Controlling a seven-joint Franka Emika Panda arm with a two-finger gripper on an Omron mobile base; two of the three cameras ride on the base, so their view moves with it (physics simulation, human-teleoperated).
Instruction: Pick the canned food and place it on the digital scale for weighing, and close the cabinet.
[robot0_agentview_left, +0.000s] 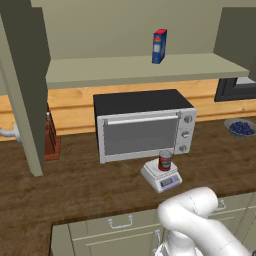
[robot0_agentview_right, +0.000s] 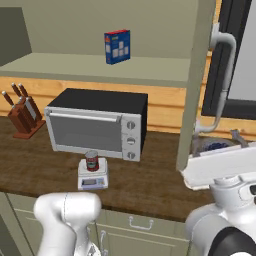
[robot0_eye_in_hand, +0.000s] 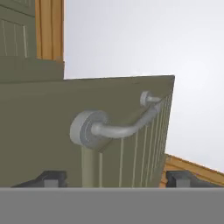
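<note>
The red-labelled canned food (robot0_agentview_left: 165, 161) (robot0_agentview_right: 92, 160) stands upright on the square plate of the small white digital scale (robot0_agentview_left: 161, 177) (robot0_agentview_right: 93, 178), in front of the toaster oven. Both doors of the olive cabinet stand open: the left door (robot0_agentview_left: 25, 100) and the right door (robot0_agentview_right: 197, 85), which is seen edge-on with its silver bar handle (robot0_agentview_right: 225, 75). In the hand view my gripper (robot0_eye_in_hand: 118, 178) is open and close to that door (robot0_eye_in_hand: 43, 127). Its fingertips (robot0_eye_in_hand: 52, 178) stand wide apart below the handle (robot0_eye_in_hand: 118, 127), holding nothing.
A blue-and-red box (robot0_agentview_left: 159, 46) (robot0_agentview_right: 117, 46) stands on the cabinet shelf. A silver toaster oven (robot0_agentview_left: 142, 127) (robot0_agentview_right: 95, 125) sits on the wooden counter behind the scale. A knife block (robot0_agentview_right: 22, 117) is to its left and a bowl of blueberries (robot0_agentview_left: 240, 128) to its right.
</note>
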